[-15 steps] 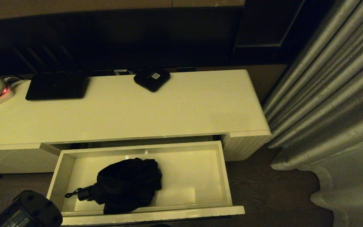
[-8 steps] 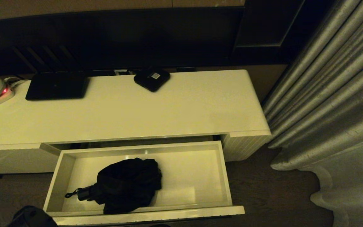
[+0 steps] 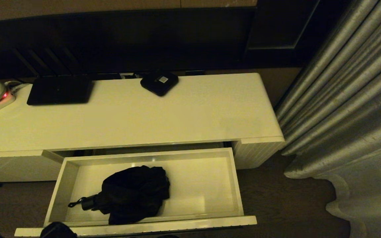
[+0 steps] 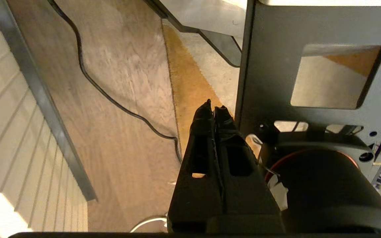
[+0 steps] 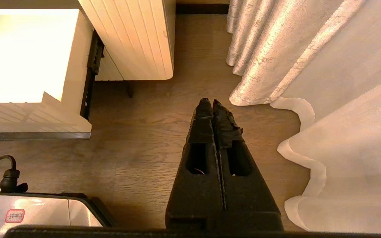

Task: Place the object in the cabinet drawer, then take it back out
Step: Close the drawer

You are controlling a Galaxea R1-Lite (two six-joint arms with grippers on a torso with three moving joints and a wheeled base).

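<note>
Umbrella (image 3: 132,194) lies in my open drawer (image 3: 238,185), handle toward 9 o'clock; my left end effector (image 4: 213,109) & right end effector (image 5: 209,101) both closed, empty, over floor.

Cabinet drawer (image 3: 236,185) is showing cream-white, pale smooth inside, front ribbed in vertical lines with a thin dark bar. Umbrella (image 3: 134,193) is reading solid black, no pattern. Both grippers, left (image 4: 213,109) and right (image 5: 209,101), are looking matte black. Curtain (image 3: 346,109) is showing silver-grey, faintly mottled. Floor (image 5: 150,138) is showing brown wood grain.
</note>
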